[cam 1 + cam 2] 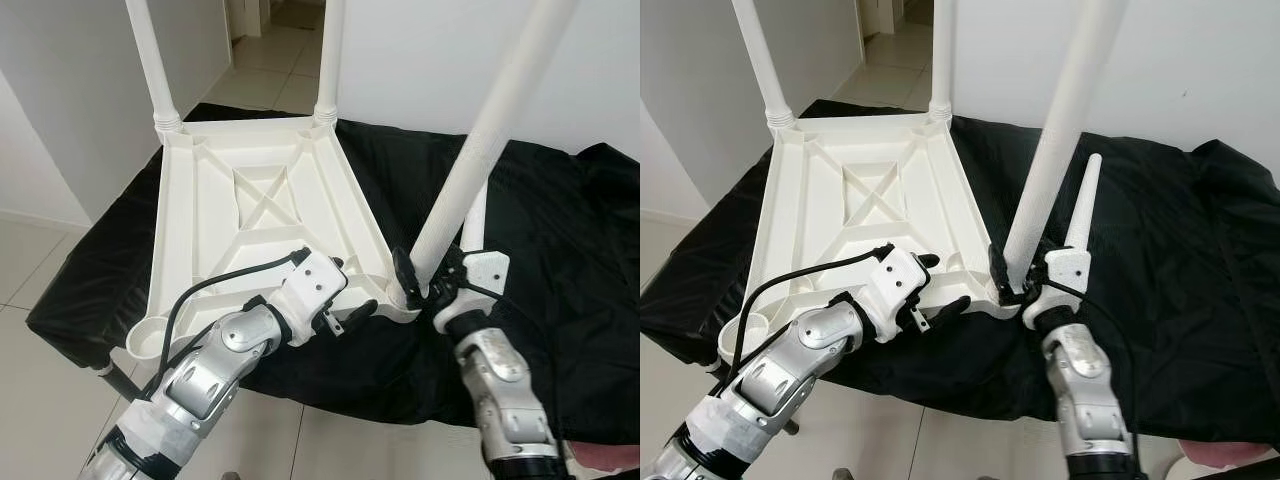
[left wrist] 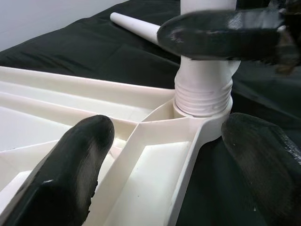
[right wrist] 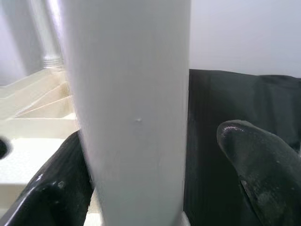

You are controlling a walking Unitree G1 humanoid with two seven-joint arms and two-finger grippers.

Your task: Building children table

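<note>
A tiled floor (image 1: 30, 260) and white walls surround a worktop draped in a black cloth (image 1: 560, 240). On the cloth lies the white plastic children's tabletop (image 1: 250, 215), turned underside up, its ribs and crossed braces showing. Two legs (image 1: 150, 60) stand in its far corner sockets.

At the near right corner, a third leg (image 1: 480, 150) sits in its threaded socket, standing upright. The right gripper (image 1: 420, 278) is low down at this leg, just above the socket, with its black fingers (image 3: 254, 165) open on either side of the shaft.

The left gripper (image 1: 345, 305) rests at the tabletop's near edge, just beside that same corner, its fingers (image 2: 70, 174) spread wide astride a rib of the frame.

A fourth leg (image 1: 1083, 205) lies loose on the cloth behind the right gripper.
</note>
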